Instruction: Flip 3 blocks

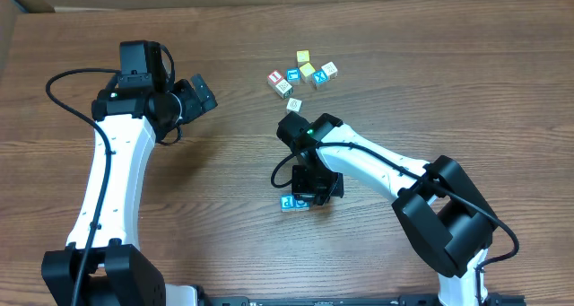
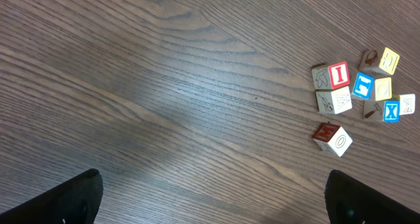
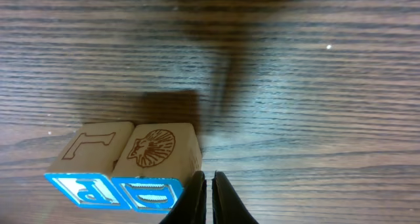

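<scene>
The right wrist and overhead views show the pale wooden cube with blue "P" side [image 3: 85, 168] touching the shell-engraved wooden cube [image 3: 157, 159]. The right gripper [image 3: 209, 194] is pressed closed and empty, just beside the latter. The left wrist view shows the red-sided "O" cube [image 2: 333, 138]. The left gripper [image 2: 213, 198] is spread wide and empty.

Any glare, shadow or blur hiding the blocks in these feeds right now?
Right wrist: dark shadow on the table beyond the two near blocks; the shut right gripper is slightly blurred. Left wrist: pale sheen mid-table, far blocks sharp. Overhead: even light, the gripper hides part of the near blocks.
</scene>
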Available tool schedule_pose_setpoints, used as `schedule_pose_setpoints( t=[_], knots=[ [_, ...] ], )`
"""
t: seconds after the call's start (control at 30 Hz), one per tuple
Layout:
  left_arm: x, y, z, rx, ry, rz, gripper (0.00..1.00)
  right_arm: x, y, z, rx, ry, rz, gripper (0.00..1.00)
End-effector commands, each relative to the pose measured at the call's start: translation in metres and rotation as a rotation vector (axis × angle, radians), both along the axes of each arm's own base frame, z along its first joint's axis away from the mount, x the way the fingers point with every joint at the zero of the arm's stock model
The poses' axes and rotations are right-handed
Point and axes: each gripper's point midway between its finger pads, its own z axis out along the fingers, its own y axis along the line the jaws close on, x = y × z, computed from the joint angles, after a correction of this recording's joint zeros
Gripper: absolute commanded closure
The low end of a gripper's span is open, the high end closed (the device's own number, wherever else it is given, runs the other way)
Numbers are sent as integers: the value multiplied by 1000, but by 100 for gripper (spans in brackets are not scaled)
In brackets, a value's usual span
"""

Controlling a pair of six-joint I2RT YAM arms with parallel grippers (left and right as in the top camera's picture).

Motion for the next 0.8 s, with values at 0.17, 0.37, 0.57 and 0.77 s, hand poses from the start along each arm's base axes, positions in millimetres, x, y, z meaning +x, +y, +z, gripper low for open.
schedule_pose_setpoints(
  t=[0.17,0.37,0.57,0.77],
  knots=[
    [2,2,5,10,-16,-5,0,-2,7,8,43,2,-17,92],
    [2,2,5,10,-16,-5,0,8,-5,8,22,-3,-44,92],
    [2,2,5,10,-16,-5,0,37,-27,22,44,-16,-54,84],
    [2,2,5,10,-16,-5,0,86,-45,27,94,-128,-90,43]
  ],
)
